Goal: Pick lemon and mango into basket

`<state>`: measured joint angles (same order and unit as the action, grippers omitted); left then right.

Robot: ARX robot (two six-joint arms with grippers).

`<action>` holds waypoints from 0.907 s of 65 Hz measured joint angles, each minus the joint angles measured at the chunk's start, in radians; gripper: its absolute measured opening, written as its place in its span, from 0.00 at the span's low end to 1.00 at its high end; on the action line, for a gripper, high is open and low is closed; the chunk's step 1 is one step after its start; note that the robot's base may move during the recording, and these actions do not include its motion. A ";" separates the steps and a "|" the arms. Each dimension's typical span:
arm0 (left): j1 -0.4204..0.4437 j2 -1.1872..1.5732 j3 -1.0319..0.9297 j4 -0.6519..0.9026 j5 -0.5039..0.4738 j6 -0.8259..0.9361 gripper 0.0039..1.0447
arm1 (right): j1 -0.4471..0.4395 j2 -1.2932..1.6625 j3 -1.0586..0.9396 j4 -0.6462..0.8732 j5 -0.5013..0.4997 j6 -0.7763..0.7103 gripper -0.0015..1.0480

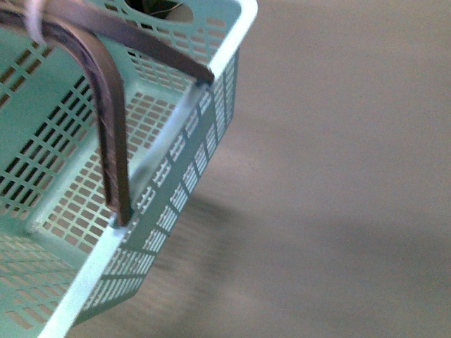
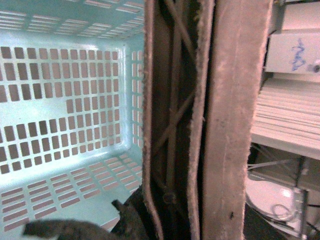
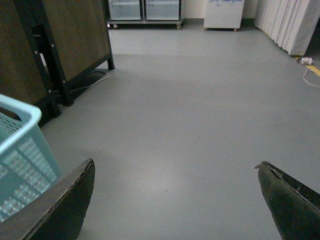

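The basket (image 1: 236,49) looks empty, with no lemon or mango in sight. My right jaws are released; left jaws, I cannot tell. Next I'd locate fruit.

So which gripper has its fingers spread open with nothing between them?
The right gripper: only bare floor between its fingers. The left wrist view is filled by the basket and its brown handle.
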<state>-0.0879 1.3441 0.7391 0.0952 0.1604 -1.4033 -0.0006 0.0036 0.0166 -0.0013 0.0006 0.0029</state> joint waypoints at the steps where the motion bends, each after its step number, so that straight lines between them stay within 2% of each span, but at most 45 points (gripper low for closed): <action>1: 0.006 -0.035 0.000 -0.022 0.004 -0.006 0.15 | 0.000 0.000 0.000 0.000 0.000 0.000 0.92; 15: 0.042 -0.355 0.099 -0.332 -0.001 -0.050 0.15 | 0.000 0.000 0.000 0.000 0.000 0.000 0.92; 59: 0.042 -0.389 0.123 -0.344 -0.008 -0.037 0.14 | 0.000 0.000 0.000 0.000 0.000 0.000 0.92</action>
<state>-0.0456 0.9554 0.8619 -0.2489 0.1524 -1.4406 -0.0006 0.0036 0.0166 -0.0013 0.0002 0.0029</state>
